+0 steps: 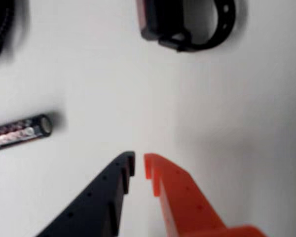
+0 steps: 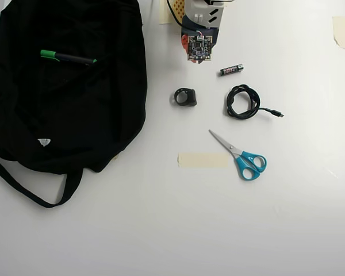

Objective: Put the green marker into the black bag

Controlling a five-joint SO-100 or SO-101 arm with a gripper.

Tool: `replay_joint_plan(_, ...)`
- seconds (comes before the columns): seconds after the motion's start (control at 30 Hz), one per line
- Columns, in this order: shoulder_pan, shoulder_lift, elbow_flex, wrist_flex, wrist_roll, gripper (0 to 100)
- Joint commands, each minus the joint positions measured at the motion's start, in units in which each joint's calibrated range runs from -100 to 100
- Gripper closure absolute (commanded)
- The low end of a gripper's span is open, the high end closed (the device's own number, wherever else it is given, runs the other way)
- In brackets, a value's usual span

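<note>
The green marker (image 2: 66, 57) lies on the black bag (image 2: 63, 115) near its upper left in the overhead view, green cap to the left. Whether it rests on the fabric or inside an opening cannot be told. The bag fills the left of the table, its strap trailing toward the bottom left. My arm (image 2: 199, 34) stands at the top centre, well to the right of the bag. In the wrist view my gripper (image 1: 139, 162) hangs above bare white table. Its black and orange fingers are shut, with only a thin slit between the tips and nothing held.
A small black battery (image 2: 231, 69) (image 1: 19, 131) lies just right of the arm. A black ring-shaped strap (image 2: 186, 96) (image 1: 187, 24), a coiled black cable (image 2: 243, 102), blue-handled scissors (image 2: 241, 156) and a strip of tape (image 2: 202, 160) lie below the arm.
</note>
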Motion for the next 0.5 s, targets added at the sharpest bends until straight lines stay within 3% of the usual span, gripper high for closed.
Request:
replay_joint_plan(0.0,-1.48,-5.08,1.56,-0.37,0.19,98)
replay_joint_plan(0.47,-3.72,-22.84,10.28,0.58,0.24,98)
